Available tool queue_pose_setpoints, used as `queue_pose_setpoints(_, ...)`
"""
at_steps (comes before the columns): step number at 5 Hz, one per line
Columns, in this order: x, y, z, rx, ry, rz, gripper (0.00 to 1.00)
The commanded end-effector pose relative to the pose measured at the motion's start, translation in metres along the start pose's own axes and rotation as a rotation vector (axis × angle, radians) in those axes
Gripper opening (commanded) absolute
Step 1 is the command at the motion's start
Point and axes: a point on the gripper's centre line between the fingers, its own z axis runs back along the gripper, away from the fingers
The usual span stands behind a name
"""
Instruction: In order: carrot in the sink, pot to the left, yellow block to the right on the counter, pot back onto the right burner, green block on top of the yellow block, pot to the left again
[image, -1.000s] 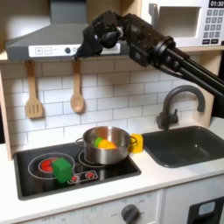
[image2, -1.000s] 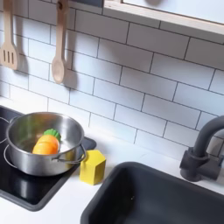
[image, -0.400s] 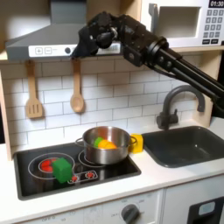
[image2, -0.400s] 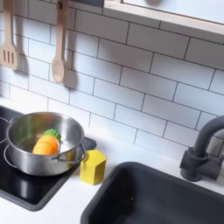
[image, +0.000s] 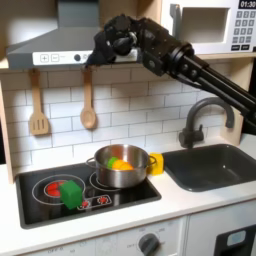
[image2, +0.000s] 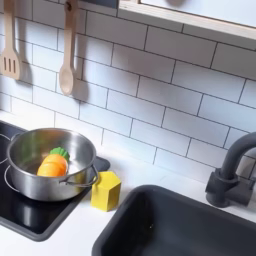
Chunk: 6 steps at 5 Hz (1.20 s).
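The carrot (image2: 53, 163) lies inside the pot (image: 123, 166), which stands on the right burner (image: 103, 181) of the black cooktop; the yellow block (image2: 106, 190) sits on the bench (image: 190, 205) just right of the pot, between it and the sink (image: 215, 165); the green block (image: 70, 192) rests on the left burner; the claw (image: 103, 50) hangs high near the hood, whether wide or narrow I cannot tell.

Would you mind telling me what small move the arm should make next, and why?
Probably lower the gripper toward the pot: the carrot lies inside it, the sink holds nothing visible, and the gripper hangs high near the hood, well above the burners.
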Motion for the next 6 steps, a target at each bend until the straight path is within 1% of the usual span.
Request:
queue_pose_setpoints(1,-0.012,-0.003,0.001,-0.012,0.029,0.003,0.0)
queue_pose_setpoints(2,-0.022,0.001,0.012,0.001,0.051,-0.001,0.0)
queue_pose_setpoints(3,-0.045,0.003,0.025,-0.009,0.156,-0.006,0.0)
queue_pose_setpoints(4,-0.087,0.003,0.036,-0.005,0.353,-0.018,0.0)
queue_pose_setpoints(5,-0.123,0.008,0.051,0.002,0.514,-0.028,0.0)
queue_pose_setpoints(6,-0.157,0.005,0.069,-0.007,0.668,-0.089,0.0)
